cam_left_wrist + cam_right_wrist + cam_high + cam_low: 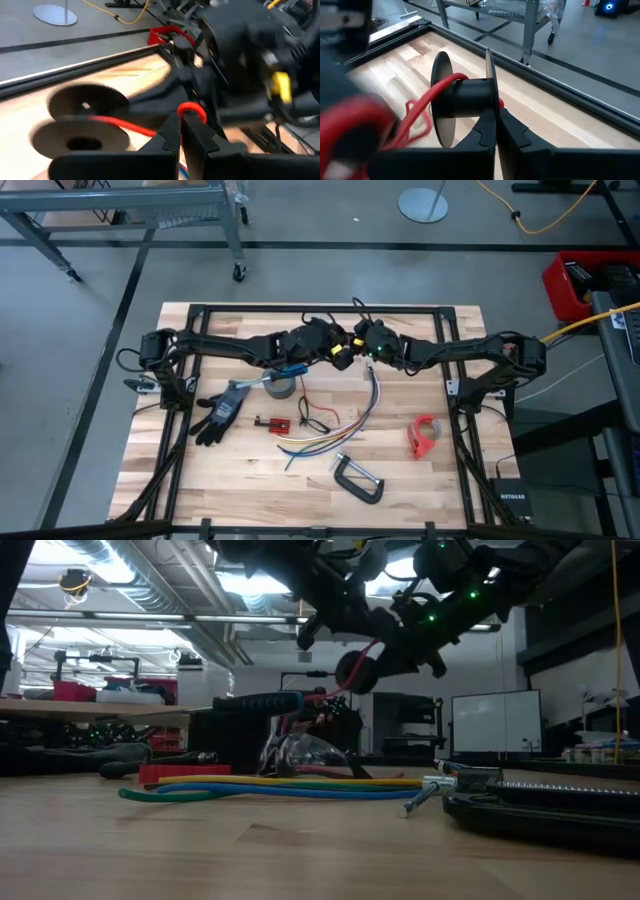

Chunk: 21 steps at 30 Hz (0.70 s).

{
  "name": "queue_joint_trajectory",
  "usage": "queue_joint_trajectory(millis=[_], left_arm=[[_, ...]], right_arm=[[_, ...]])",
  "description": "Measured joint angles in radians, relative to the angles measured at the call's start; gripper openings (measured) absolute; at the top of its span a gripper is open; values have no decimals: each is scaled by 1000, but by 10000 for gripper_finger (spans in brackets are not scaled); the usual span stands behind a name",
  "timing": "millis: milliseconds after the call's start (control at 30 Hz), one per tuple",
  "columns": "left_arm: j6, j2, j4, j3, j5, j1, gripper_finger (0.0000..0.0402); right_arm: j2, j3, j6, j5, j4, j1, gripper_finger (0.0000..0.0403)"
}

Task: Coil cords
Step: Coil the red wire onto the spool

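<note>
Holding the black plastic spool (465,102) clamped in my right gripper (497,125), I pinch the thin red cord (120,125) just beside it with my left gripper (181,131).

You have a pale wooden surface (440,480) mid-frame. On it lie a black glove (222,412) at left, a grey tape roll (281,387), a coloured strand bundle (330,435) at centre, a C-clamp (358,479) below, and a red tape dispenser (424,435) at right.

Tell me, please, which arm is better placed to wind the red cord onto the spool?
Left: the left gripper, jaws shut on the red cord, can wind it; the right gripper holds the black spool.
</note>
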<state>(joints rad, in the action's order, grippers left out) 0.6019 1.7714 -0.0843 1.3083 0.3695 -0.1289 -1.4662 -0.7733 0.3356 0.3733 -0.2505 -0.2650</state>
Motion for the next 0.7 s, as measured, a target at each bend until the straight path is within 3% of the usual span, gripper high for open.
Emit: queue_joint_trajectory(millis=[700], left_arm=[[-33,0,137,0,98,76,0]], right_arm=[[17,-1,-2,-95,-44,-46,1]])
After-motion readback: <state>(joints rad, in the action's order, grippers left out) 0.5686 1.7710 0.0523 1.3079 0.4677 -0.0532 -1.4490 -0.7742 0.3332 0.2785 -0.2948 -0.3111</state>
